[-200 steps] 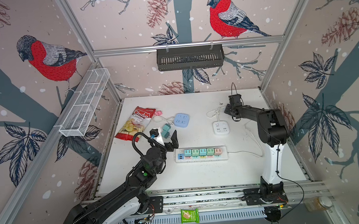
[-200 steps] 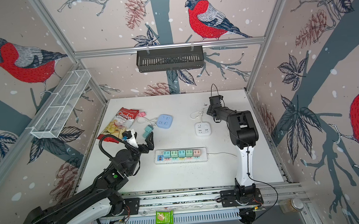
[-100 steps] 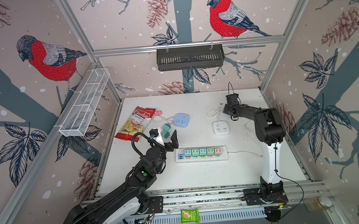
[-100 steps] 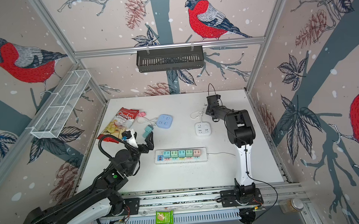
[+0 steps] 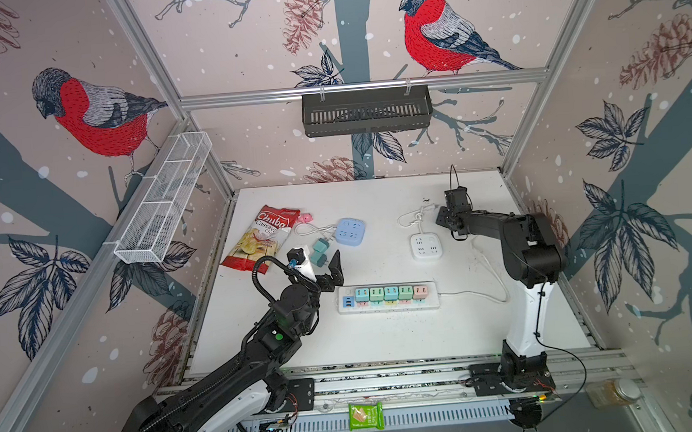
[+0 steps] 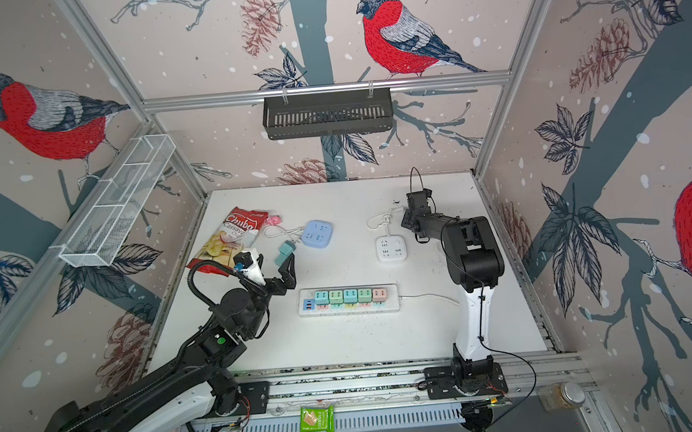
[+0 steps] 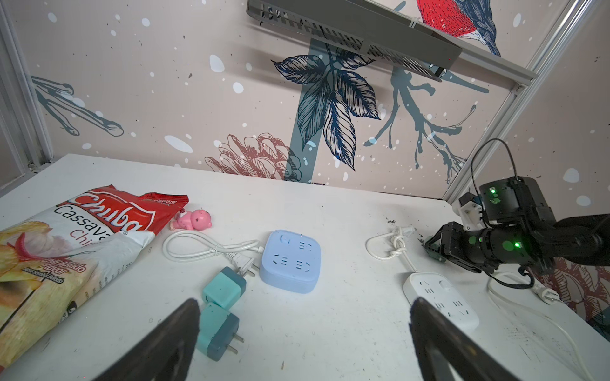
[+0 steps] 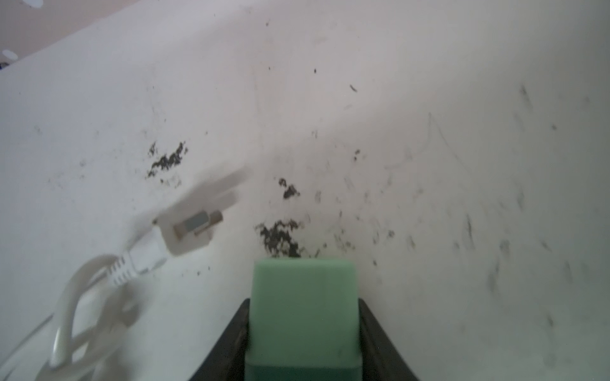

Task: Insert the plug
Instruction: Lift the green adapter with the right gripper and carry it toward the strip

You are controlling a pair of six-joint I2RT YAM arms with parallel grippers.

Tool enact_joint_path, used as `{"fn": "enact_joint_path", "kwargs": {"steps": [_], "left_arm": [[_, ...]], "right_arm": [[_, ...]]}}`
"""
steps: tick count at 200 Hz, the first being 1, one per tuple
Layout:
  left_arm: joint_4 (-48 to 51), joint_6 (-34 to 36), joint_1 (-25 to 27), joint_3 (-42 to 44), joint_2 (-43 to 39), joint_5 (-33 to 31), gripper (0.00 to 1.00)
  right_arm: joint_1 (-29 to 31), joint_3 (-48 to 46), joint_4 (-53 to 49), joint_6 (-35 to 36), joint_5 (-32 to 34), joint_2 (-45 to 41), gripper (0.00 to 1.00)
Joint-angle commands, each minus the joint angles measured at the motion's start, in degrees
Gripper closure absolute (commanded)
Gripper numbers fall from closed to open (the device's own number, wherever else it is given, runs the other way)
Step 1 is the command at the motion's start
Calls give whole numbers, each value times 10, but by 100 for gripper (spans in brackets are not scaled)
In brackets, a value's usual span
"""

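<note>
Neighbouring green plug [image 8: 302, 313]: white cord plug [image 8: 188, 231].

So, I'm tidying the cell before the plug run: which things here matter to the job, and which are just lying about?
Job: green plug in the right gripper; power strip; possibly white socket, blue socket, teal plugs.
Lying about: chip bag, pink toy, snack packet.

Bullfinch-print walls [image 5: 240, 45], white tabletop [image 5: 387, 347], black hanging rack [image 5: 366, 111]

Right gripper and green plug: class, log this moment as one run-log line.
step: grasp | right gripper: shut on green plug | left gripper: open, empty | power strip: not yet reached
</note>
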State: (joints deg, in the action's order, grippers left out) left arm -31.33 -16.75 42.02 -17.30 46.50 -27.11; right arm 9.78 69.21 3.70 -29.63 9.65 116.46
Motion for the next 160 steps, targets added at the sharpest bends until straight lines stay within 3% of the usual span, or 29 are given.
{"fn": "enact_joint_path", "kwargs": {"steps": [1, 37, 66, 82, 114, 133, 160], "left_arm": [[-18, -10, -1, -5, 0, -1, 2], [-17, -10, -1, -8, 4, -1, 2], [-17, -12, -1, -11, 7, 5, 2], [-17, -13, -1, -12, 7, 9, 2], [-14, -16, -1, -12, 6, 15, 2], [-19, -14, -1, -12, 10, 28, 5], [-15, -14, -1, -19, 20, 46, 5]], "right_arm": [[15, -52, 57, 9, 14, -41, 60], [61, -136, 117, 27, 90, -108, 65], [96, -206, 191, 70, 114, -163, 67], [109, -263, 245, 80, 115, -207, 74], [122, -419, 407, 110, 82, -323, 75], [133, -509, 526, 145, 48, -386, 70], [153, -569, 629, 184, 24, -411, 72]]}}
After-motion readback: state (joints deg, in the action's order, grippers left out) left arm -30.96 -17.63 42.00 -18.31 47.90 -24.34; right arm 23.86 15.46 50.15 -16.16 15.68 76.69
